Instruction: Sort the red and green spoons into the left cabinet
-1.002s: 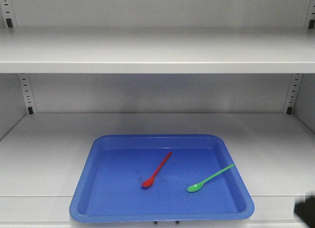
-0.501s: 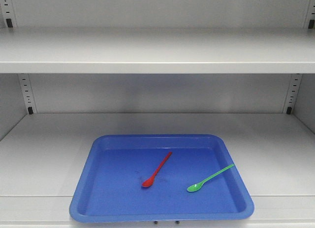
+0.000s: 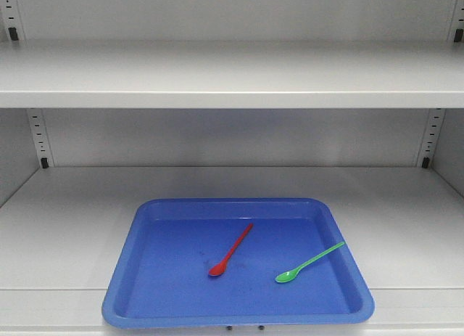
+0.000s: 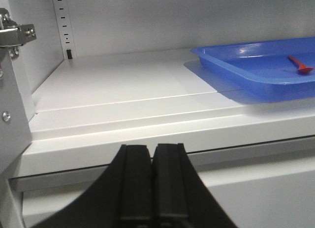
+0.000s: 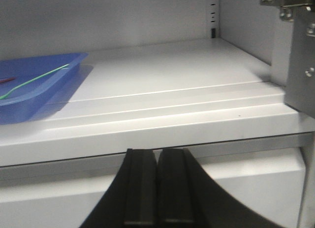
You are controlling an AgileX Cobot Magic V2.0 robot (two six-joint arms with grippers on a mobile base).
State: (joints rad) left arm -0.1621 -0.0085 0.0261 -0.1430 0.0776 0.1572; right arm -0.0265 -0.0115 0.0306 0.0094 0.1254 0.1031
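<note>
Cabinet (image 3: 232, 82), light grey metal with slotted side rails, filled the front view, and its lower shelf (image 3: 65, 227) carried a shallow blue tray (image 3: 167, 285) at the front edge. Inside the tray lay the red spoon (image 3: 232, 250) near the centre, bowl toward 7 o'clock, and the green spoon (image 3: 310, 262) at its 4 o'clock, apart from it. Below the shelf lip, the left gripper (image 4: 152, 154) and right gripper (image 5: 158, 159) each had fingers pressed together, holding nothing.

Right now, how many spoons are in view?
2. The red spoon lies near the middle of the blue tray; the green spoon lies to its right, handle reaching the tray's right rim. None appear hidden.
</note>
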